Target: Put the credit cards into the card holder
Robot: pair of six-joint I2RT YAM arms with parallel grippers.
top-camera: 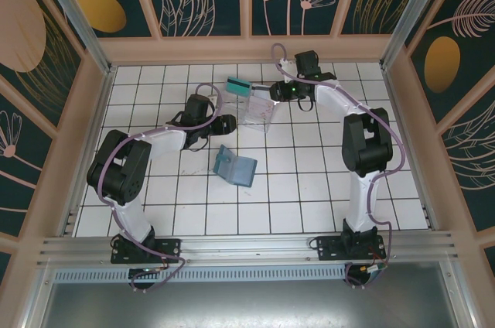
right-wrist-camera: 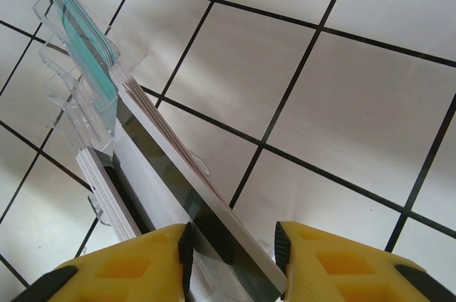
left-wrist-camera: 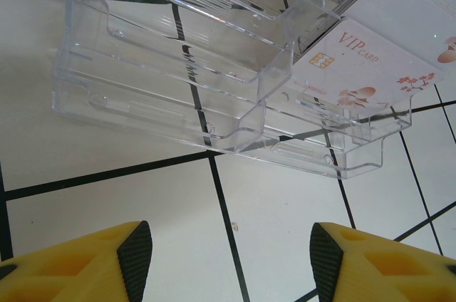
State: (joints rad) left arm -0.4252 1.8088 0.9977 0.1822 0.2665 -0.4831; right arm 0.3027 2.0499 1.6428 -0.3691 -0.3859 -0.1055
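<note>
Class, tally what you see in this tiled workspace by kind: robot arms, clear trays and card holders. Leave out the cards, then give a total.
Robot arms: 2
Clear tray: 1
Card holder: 1
Total: 4

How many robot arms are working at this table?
2. The left arm bends in from the near left, the right arm from the near right; both reach toward the clear tray. None seems hidden.
</note>
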